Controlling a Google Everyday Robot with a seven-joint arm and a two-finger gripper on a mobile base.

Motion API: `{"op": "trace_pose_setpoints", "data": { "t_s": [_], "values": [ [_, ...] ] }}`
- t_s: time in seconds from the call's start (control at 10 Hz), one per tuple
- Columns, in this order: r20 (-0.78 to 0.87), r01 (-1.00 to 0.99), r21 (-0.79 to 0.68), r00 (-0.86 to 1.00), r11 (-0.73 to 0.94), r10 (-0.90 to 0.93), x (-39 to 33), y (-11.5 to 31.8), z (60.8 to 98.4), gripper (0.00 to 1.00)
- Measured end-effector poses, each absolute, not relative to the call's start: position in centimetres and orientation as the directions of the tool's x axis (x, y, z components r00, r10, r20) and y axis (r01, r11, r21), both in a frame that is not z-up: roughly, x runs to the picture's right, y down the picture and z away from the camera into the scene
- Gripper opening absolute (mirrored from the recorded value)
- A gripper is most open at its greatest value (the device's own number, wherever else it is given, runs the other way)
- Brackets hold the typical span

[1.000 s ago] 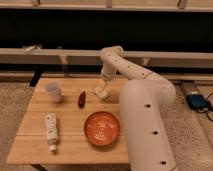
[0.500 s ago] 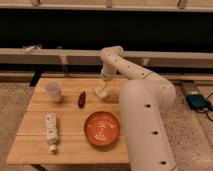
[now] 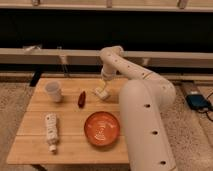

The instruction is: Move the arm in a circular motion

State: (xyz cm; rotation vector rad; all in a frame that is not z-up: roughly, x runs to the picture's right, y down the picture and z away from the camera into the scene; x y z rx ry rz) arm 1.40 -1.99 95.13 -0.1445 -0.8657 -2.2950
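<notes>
- Camera view: the arm (image 3: 144, 107) rose from the right of the orange plate (image 3: 101, 128), then doubled back over the counter (image 3: 75, 150) beyond the plate.
- Its upper link ran right to left behind the plate. The last link pointed straight down.
- The gripper (image 3: 102, 91) hung low beyond the plate; released or clenched could not be told.
- Judgement: the circular sweep showed no movement, progress undeterminable. The next arc calls for clearance from the red object (image 3: 81, 99) and white cup (image 3: 53, 91), both beyond and left of the plate.

On the surface (image 3: 70, 150): cup (image 3: 53, 91) at left rear, bottle (image 3: 51, 131) before it, bowl (image 3: 102, 128) centre-front; gripper (image 3: 102, 92) over the rear middle.
</notes>
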Motion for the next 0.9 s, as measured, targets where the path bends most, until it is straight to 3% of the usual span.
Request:
{"op": "trace_pose_setpoints", "data": {
  "t_s": [0.4,0.9],
  "values": [
    [0.324,0.637,0.516,-0.764,-0.573,-0.558,2.2,-5.5,96.8,0.8],
    [0.274,0.583,0.531,-0.805,-0.615,-0.527,0.7,-6.7,96.0,0.8]
  ]
}}
